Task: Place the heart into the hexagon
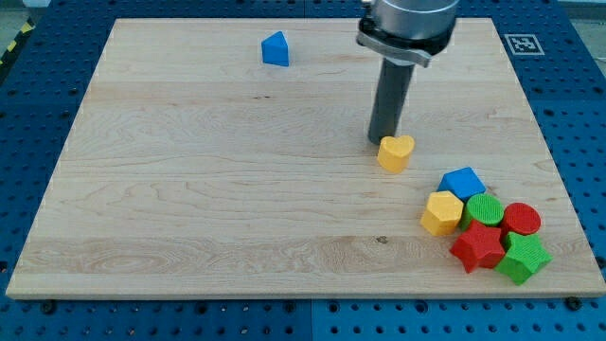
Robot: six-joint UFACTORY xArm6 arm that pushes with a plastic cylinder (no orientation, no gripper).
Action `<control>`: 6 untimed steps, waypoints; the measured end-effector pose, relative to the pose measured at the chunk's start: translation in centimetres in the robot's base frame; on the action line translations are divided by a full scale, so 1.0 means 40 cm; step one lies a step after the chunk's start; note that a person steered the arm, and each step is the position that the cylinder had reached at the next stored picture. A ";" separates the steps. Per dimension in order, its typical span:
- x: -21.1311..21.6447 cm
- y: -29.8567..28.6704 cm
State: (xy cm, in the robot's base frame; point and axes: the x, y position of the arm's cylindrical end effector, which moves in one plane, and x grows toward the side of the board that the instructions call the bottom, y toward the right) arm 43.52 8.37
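Observation:
A yellow heart block (396, 152) lies right of the board's middle. My tip (380, 141) stands just at its upper left edge, touching or almost touching it. A yellow hexagon block (441, 212) lies lower right of the heart, at the left end of a cluster of blocks. A short gap of bare wood separates the heart from the hexagon.
The cluster at the lower right holds a blue block (463, 182), a green round block (485, 210), a red round block (521, 220), a red star (478, 248) and a green star (524, 258). A lone blue block (275, 49) lies near the view's top. The wooden board (189, 189) ends close to the cluster.

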 end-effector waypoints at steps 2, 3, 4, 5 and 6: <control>0.067 0.060; 0.019 0.069; 0.031 0.077; 0.102 0.084; 0.157 0.096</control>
